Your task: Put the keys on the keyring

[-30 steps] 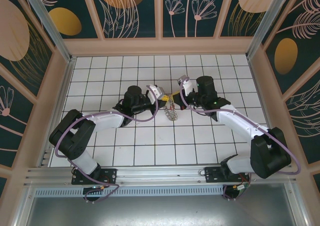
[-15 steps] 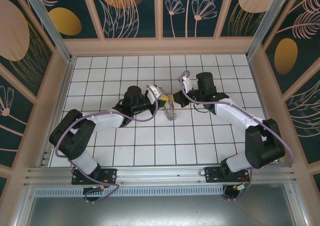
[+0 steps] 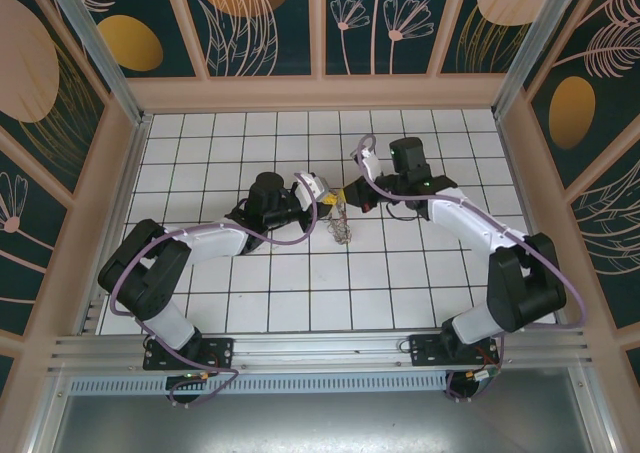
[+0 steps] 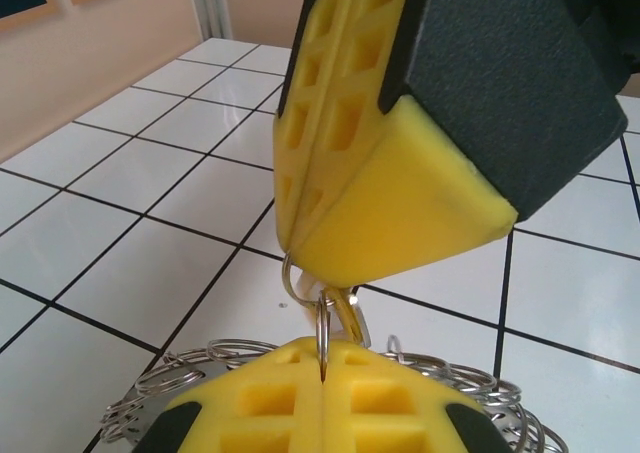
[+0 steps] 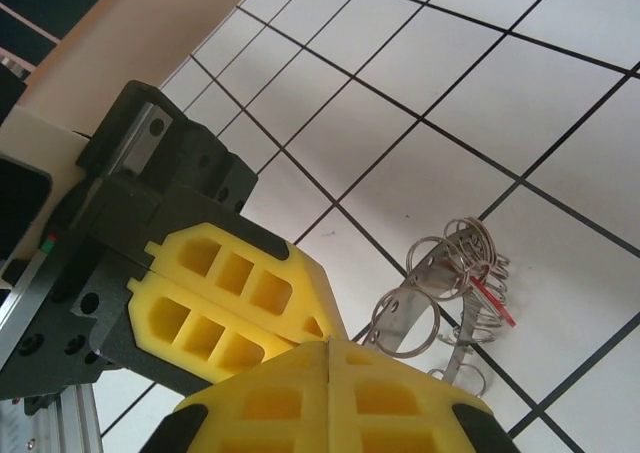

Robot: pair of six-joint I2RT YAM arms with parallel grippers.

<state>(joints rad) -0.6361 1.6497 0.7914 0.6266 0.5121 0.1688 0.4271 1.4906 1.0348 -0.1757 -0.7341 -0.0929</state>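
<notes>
Left wrist view shows the left gripper (image 4: 322,368) closed on one wire loop (image 4: 322,331) of the large flat grey metal keyring (image 4: 160,398), which spreads just beyond its fingertips. The right gripper (image 4: 302,253), also closed, pinches a small silver ring (image 4: 288,285) directly above that loop. The loop stands upright and edge-on, so I judge the ring must come straight down; a red key tag (image 5: 490,301) lies among the loops.
</notes>
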